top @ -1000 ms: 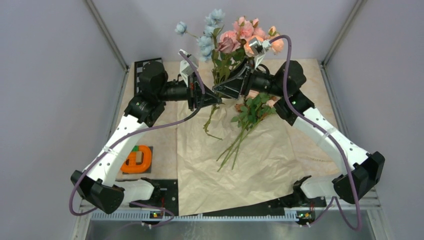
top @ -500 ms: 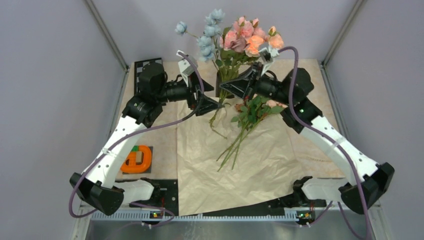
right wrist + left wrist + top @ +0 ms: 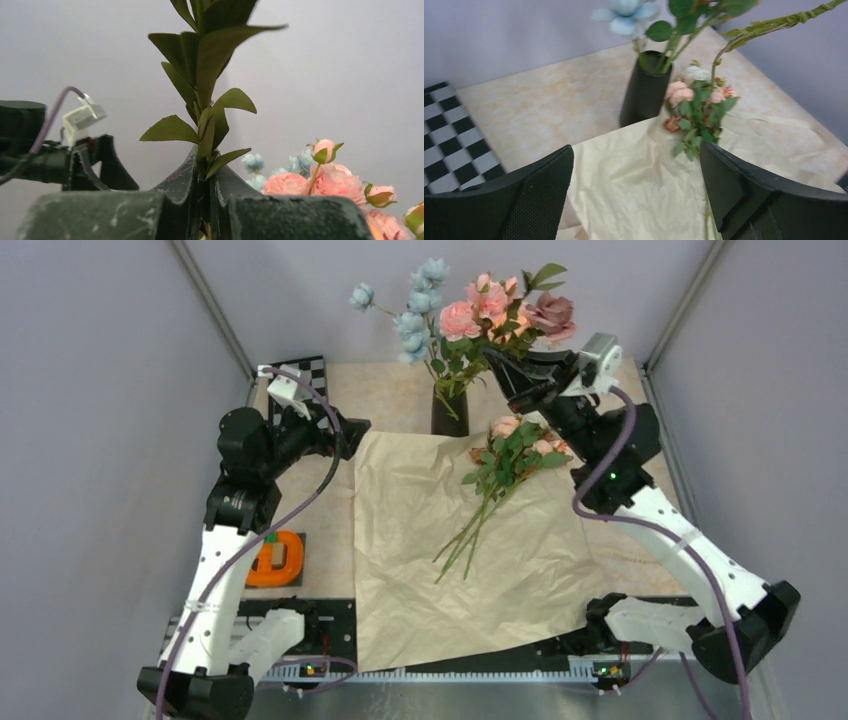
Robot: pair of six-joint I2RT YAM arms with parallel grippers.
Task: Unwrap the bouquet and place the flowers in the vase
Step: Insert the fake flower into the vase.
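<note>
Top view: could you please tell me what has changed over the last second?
The left gripper let go, opened and drew back left. The right gripper shut on a rose stem and carried it rightward. The vase, paper and loose flowers stayed put.

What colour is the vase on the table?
The vase is plain black, clearest in the left wrist view.

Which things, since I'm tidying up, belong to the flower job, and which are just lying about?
Job: vase; loose flowers on the paper; rose held in the right gripper.
Lying about: orange block; checkerboard.
</note>
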